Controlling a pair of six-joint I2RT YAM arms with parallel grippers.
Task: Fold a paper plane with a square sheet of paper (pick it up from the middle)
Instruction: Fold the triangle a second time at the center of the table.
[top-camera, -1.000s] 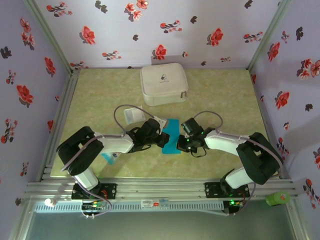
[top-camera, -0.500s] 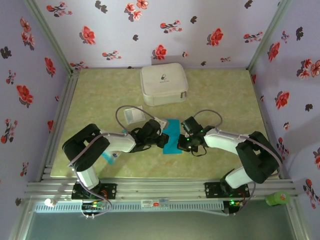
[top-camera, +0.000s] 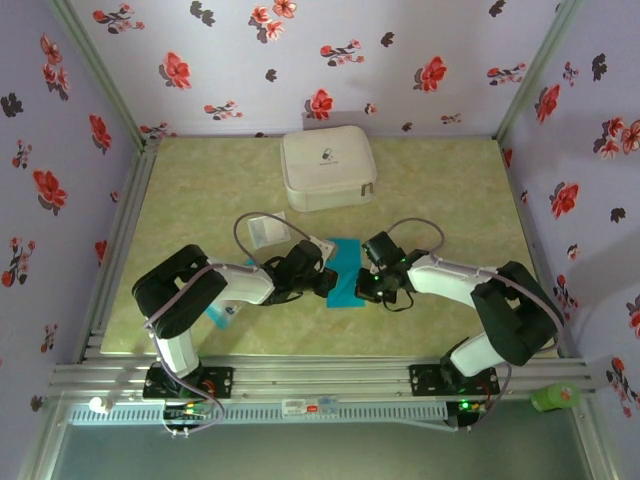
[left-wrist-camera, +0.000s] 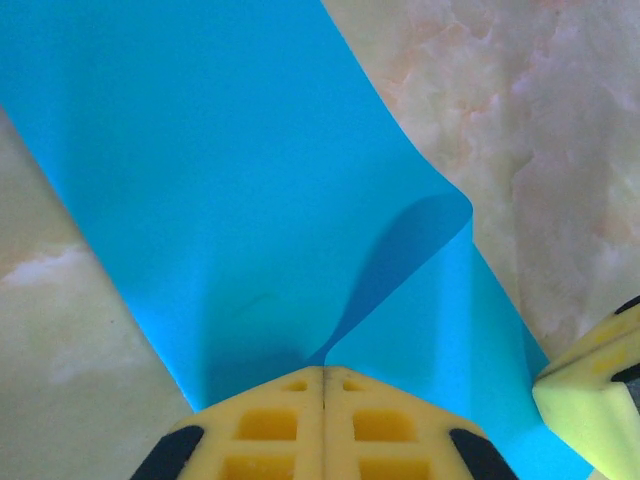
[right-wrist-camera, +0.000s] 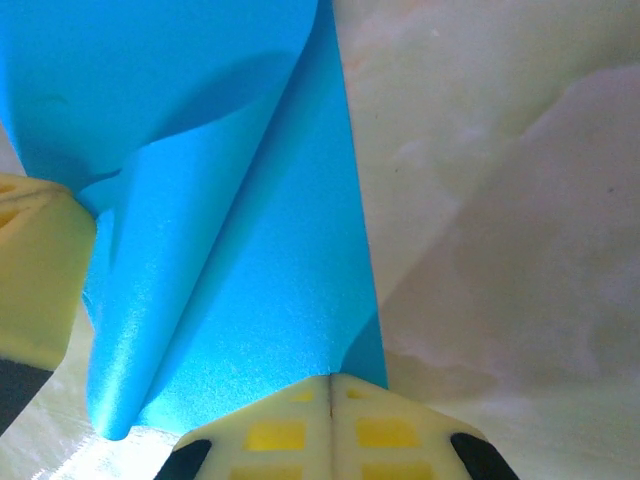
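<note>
1. Overhead view: the blue sheet of paper (top-camera: 345, 270) is near the middle of the surface (top-camera: 460, 200), between the two claws. It is not lying as a flat square; part of it is curled over.
2. The left claw (top-camera: 327, 281) is at the sheet's left edge and the right claw (top-camera: 361, 288) is at its right edge. Both arms reach inward and sit low over the surface.
3. Left wrist view: the left claw (left-wrist-camera: 325, 375) is clenched, with its yellow fingers (left-wrist-camera: 270, 425) pressed together and no gap between them. A raised ridge of the sheet (left-wrist-camera: 200, 150) runs straight into the seam between the tips, so the claw is grasping the paper. To the right of the ridge a flap with a rounded corner bends over and casts a shadow on the layer below.
4. A yellow finger of the right claw (left-wrist-camera: 595, 395) is visible at the lower right of the left wrist view, just beside the sheet's edge.
5. Right wrist view: the right claw (right-wrist-camera: 330, 382) is likewise clenched on the sheet (right-wrist-camera: 240, 280), whose lower edge meets the closed tips. A curled layer overlaps the sheet on the left, beside a finger of the left claw (right-wrist-camera: 35, 270).
6. A white zipped case (top-camera: 327, 170) stands at the far side, well apart from the sheet.
7. A small translucent square (top-camera: 265, 230) lies beyond the left arm. A pale blue-and-white packet (top-camera: 222, 314) lies at the near left, partly under that arm.
</note>
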